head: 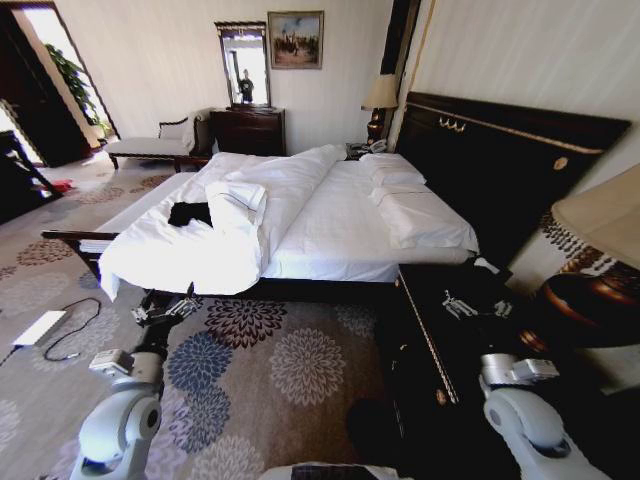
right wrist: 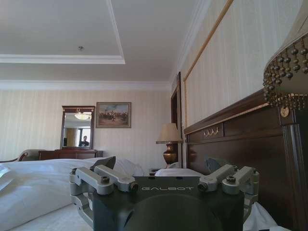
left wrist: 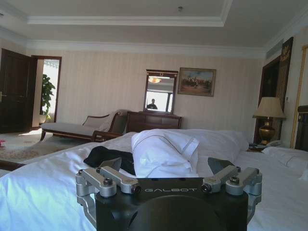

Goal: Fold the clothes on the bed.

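**Robot at the bedside, both arms raised, T-shirt untouched**

You see the black T-shirt lying crumpled on the white duvet near the foot edge of the bed, touching a folded white towel. The left gripper hovers over the carpet just short of the bed's near edge, jaws apart. The right gripper hangs above the dark nightstand, jaws apart, holding nothing.

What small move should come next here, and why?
Probably drive closer along the bed's left side: the crumpled black soft-fabric T-shirt lies on the white-sheeted double bed, well beyond the open left end effector hovering over carpet; the right end effector sits above the nightstand.
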Robot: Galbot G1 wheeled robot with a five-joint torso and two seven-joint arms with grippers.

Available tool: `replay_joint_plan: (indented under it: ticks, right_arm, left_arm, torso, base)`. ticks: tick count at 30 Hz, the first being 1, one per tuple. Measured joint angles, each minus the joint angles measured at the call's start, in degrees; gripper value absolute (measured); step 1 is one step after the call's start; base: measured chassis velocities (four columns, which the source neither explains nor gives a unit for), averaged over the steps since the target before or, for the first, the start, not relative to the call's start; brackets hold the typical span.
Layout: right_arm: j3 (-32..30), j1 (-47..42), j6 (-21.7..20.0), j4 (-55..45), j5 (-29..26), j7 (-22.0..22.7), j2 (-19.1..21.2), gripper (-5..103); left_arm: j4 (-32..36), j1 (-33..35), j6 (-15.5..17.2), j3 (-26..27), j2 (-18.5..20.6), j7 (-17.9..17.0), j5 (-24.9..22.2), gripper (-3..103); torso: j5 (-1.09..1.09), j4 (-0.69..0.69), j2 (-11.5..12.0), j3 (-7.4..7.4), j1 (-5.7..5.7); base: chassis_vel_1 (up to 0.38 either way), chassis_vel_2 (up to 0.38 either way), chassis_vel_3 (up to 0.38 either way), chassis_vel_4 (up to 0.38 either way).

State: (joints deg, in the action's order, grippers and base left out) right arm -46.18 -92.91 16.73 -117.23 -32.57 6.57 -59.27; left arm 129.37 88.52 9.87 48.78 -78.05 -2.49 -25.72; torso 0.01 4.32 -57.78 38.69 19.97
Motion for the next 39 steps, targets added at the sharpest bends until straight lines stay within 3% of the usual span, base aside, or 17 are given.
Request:
replay_joint_plan:
  ticks: [17,39]
  right_arm:
    - [0.9,1.0,-0.4,1.2,0.1,0.2,-0.3,100]
    - [1.3,1.6,-0.4,1.9,0.2,0.3,-0.6,100]
  left_arm:
    - [-1.5,-0.4,-0.4,-0.3,-0.1,0.5,0.1,100]
    - [-1.0,0.5,-1.1,-0.6,-0.2,1.1,0.4,100]
  torso:
    - [-0.01,-0.01,0.0,-0.01,-0.01]
    - [-0.01,0.0,0.0,-0.01,-0.01]
  base:
    - [-0.059,0.081,0.081,-0.075]
    - [-0.173,0.169,0.172,-0.173]
